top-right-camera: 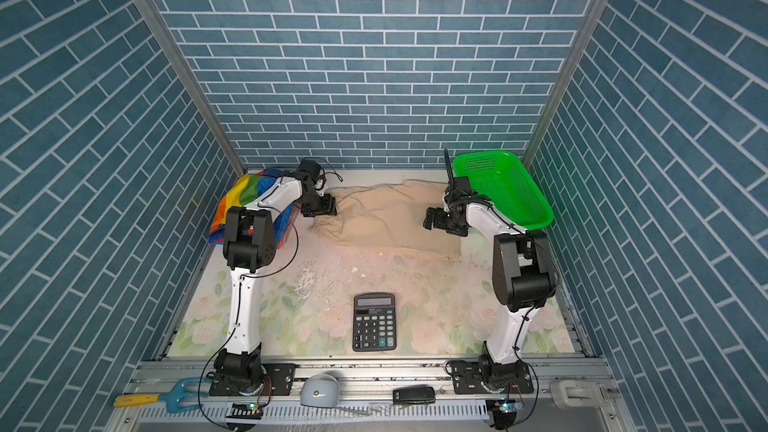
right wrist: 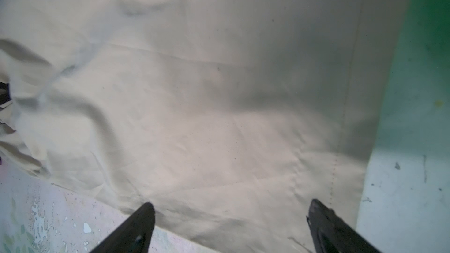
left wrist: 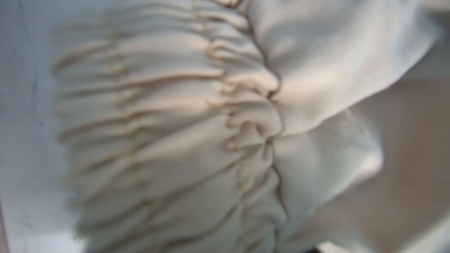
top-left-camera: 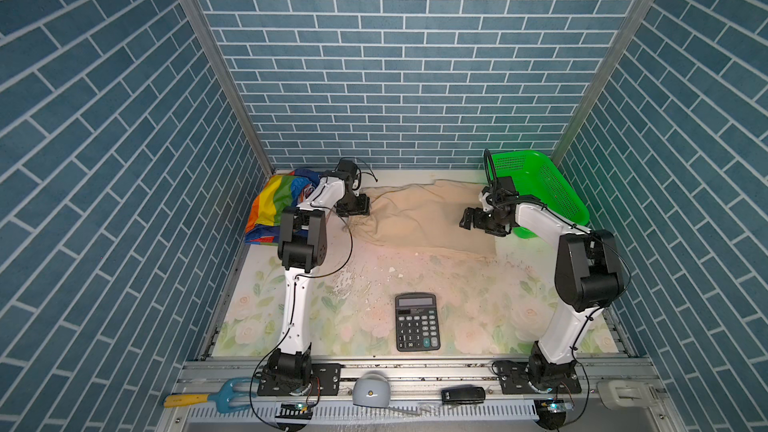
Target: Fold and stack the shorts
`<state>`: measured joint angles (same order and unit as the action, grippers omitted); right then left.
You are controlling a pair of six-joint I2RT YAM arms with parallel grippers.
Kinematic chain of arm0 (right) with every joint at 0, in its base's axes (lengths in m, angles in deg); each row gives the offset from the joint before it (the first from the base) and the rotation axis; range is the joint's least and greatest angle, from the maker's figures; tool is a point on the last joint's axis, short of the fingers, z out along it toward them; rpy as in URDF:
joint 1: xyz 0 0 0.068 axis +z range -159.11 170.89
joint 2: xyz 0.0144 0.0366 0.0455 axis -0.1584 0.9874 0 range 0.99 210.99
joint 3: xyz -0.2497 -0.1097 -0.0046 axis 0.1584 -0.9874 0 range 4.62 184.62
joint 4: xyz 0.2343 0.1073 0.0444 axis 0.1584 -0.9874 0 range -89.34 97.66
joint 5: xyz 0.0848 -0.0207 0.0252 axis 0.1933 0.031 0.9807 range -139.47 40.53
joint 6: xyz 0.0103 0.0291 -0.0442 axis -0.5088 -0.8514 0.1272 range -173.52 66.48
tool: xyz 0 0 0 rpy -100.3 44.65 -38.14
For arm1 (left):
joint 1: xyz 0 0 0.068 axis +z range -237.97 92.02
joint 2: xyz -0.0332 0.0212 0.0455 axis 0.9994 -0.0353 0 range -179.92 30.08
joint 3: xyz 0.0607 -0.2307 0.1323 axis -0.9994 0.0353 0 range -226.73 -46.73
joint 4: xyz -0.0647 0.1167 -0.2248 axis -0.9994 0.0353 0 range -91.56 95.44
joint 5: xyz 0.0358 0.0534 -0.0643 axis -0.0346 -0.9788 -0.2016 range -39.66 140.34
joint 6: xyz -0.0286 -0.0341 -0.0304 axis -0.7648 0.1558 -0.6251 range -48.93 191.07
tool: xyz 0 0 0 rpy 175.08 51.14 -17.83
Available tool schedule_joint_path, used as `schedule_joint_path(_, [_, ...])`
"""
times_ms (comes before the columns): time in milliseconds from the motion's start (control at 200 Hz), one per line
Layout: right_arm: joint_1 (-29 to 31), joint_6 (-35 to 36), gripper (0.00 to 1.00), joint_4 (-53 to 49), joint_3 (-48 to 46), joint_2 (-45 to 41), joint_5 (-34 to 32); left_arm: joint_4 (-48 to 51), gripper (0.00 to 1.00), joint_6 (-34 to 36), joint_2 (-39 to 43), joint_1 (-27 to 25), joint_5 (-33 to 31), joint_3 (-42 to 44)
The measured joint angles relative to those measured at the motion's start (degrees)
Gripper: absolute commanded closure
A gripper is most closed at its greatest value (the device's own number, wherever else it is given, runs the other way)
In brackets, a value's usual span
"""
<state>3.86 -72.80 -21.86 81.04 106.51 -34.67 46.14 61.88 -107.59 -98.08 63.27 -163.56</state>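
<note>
Two pairs show: the beige shorts (top-left-camera: 424, 218) lie spread just beside the green basket (top-left-camera: 557, 193), and the rainbow-striped shorts (top-left-camera: 270, 205) lie well apart from it, beyond the beige pair. The right gripper (right wrist: 231, 209) hovers wide open over the hem end nearest the basket. The left gripper (top-left-camera: 353, 207) sits at the gathered waist (left wrist: 158, 108) farthest from it, its grip impossible to tell. A clean fold likely needs both cloth layers pinched at each end, then lifted together.

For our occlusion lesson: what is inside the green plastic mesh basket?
Inside the green plastic mesh basket only bare mesh shows; the right arm hides its near corner.
</note>
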Motion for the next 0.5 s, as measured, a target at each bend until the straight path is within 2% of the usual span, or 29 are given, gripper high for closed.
schedule_joint_path(80, [-0.3,-0.1,0.01,0.2,0.0,0.0,0.1,0.7,0.67,0.7,-0.5,-0.3,-0.8,-0.8])
schedule_joint_path(170, [-0.3,-0.4,0.02,0.2,0.0,0.0,0.2,1.9,0.72,2.1,-0.5,-0.8,-2.5,-0.9])
schedule_joint_path(235, [-0.4,-0.4,0.01,0.2,0.0,0.0,0.4,2.8,1.0,3.0,-0.1,-1.0,-4.0,-0.9])
schedule_joint_path(500, [-0.3,-1.8,0.01,0.8,-0.1,0.0,1.0,9.8,1.0,6.3,5.8,-1.4,-12.2,0.7])
